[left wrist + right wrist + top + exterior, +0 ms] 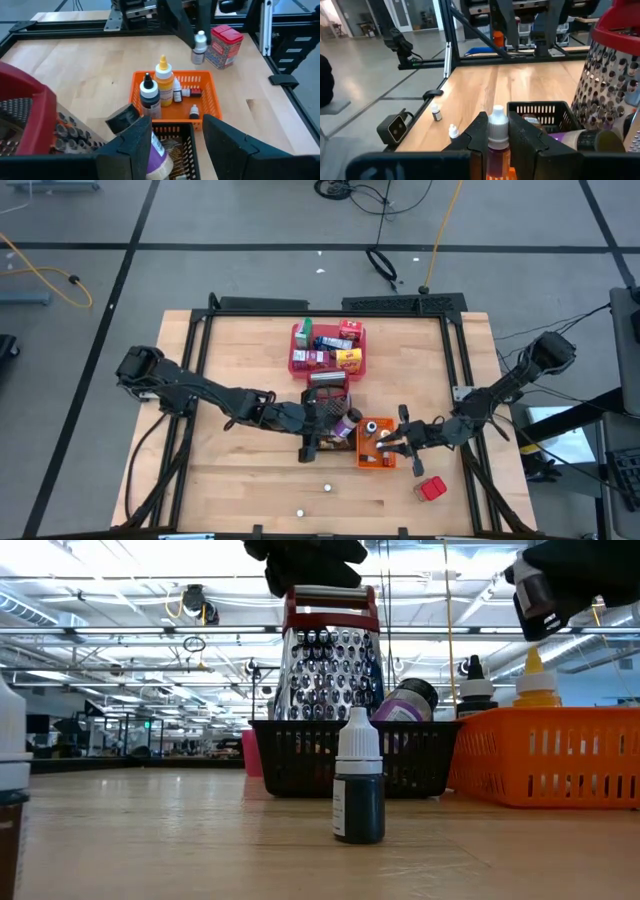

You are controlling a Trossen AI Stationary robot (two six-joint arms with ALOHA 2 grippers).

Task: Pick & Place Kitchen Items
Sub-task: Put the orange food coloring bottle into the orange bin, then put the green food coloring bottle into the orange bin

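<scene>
My right gripper point(498, 131) is shut on a small dropper bottle point(497, 120) with a white cap and amber contents, above the right side of the orange bin point(377, 455). The bin holds several small bottles point(162, 82). My left gripper point(175, 140) stands open, with nothing between its fingers, over the black wire basket point(335, 420). In the basket are a red-handled metal grater point(330, 665), standing upright, and a purple jar point(157, 155). Grocery packs point(330, 345) lie in the red tray point(296, 345) at the far middle. Two small bottles stand on the table. My right gripper pinches the dropper bottle between its two fingers point(479, 134), just under the white cap point(497, 116). The fingers lie level, coming from the table's right side. The bottle stands upright in the hold, lifted clear above the orange bin; its lower body shows below the fingers.
A red-lidded container point(431, 489) stands on the table near the right front. Two small white-capped dropper bottles stand on the bare wood toward the near edge. A black frame point(330, 305) runs along the table's sides.
</scene>
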